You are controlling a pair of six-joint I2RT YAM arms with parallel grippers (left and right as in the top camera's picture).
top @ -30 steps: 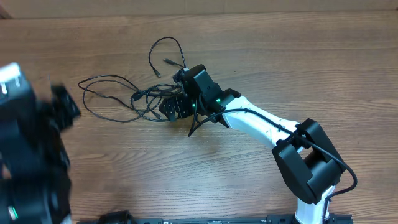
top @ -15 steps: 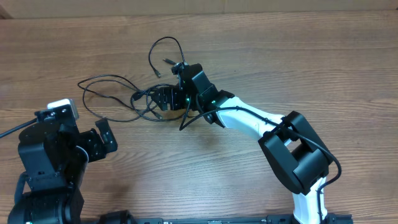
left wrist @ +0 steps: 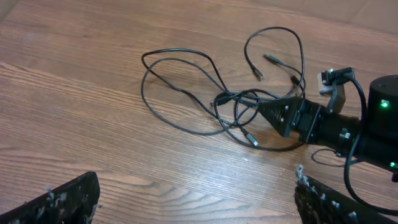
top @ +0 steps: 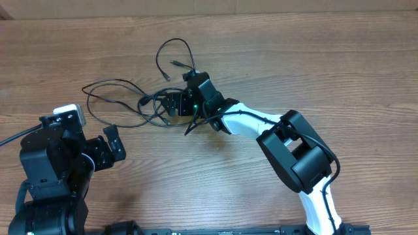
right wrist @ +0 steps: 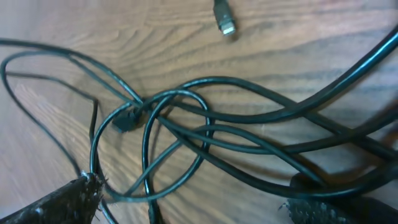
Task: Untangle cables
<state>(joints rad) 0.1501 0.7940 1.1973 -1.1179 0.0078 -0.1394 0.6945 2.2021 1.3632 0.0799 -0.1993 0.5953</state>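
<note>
Presently the right gripper [top: 170,106], jaws wide, reaches low into the knot of cables [top: 140,104], further left than before, while the left gripper [top: 104,147] hovers wide open, well apart.

Even, diffuse light from above washes the wooden table [top: 326,65], leaving faint, soft shadows beside the cables [top: 149,99] and the grain plainly legible. Overhead and left wrist views are crisp. The right wrist close-up is soft, its nearest cables smeared; the fingertips [right wrist: 59,202] of the right pincer [right wrist: 186,208] sit dark and blurred at the lower edge.
</note>
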